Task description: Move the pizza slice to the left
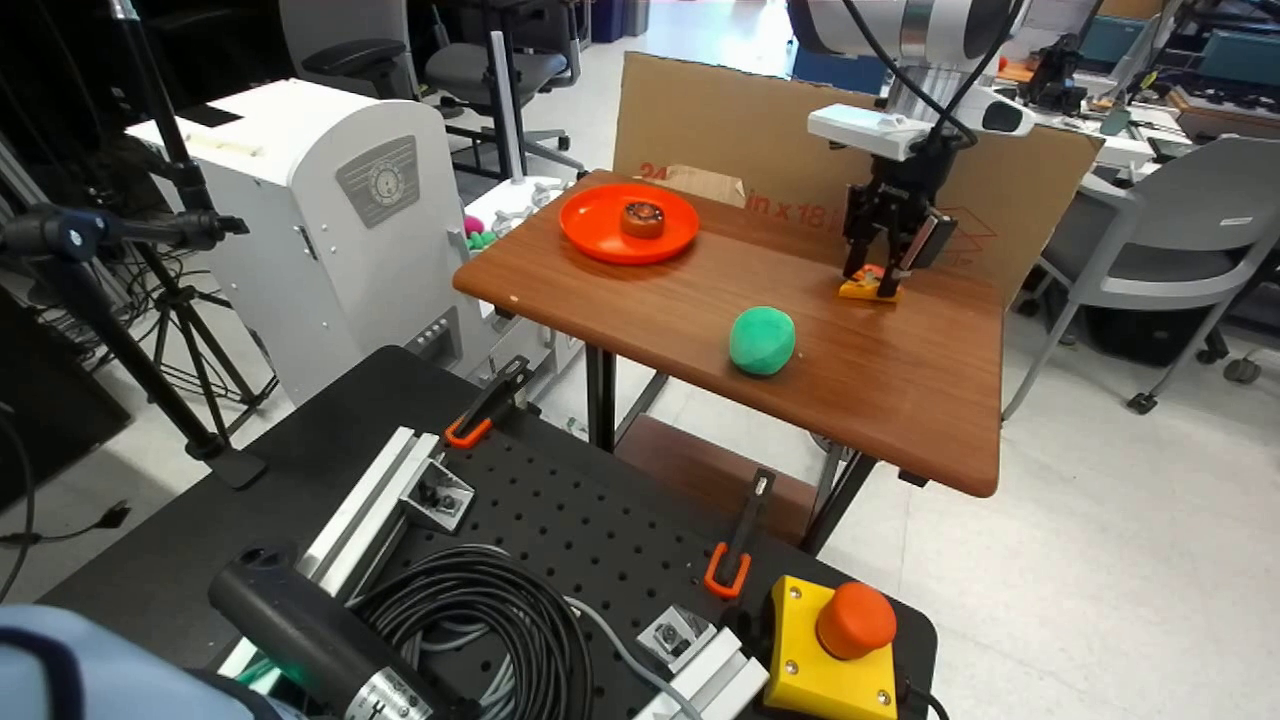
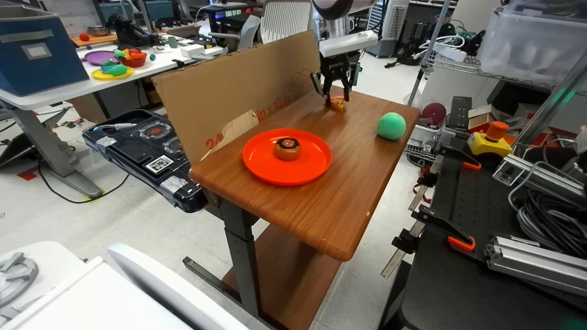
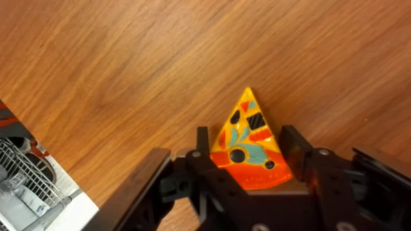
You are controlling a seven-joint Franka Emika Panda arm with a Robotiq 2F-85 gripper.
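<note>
The pizza slice (image 3: 253,154) is a small yellow wedge with an orange-red crust and dark and teal toppings. It lies flat on the wooden table in the wrist view, tip pointing up in the picture. It also shows in both exterior views (image 1: 858,290) (image 2: 338,106). My gripper (image 3: 245,141) is down at table level with one finger on each side of the slice, also seen in the exterior views (image 1: 868,284) (image 2: 337,99). The left finger in the wrist view touches or nearly touches the slice's corner. I cannot tell if the gripper grips the slice.
A green ball (image 1: 762,340) (image 2: 391,126) sits near the table edge. A red-orange plate (image 1: 590,225) (image 2: 259,158) holding a round brown toy (image 1: 642,220) (image 2: 287,151) stands at the table's far end from my gripper. A cardboard sheet (image 1: 740,130) (image 2: 247,75) stands upright along one long edge.
</note>
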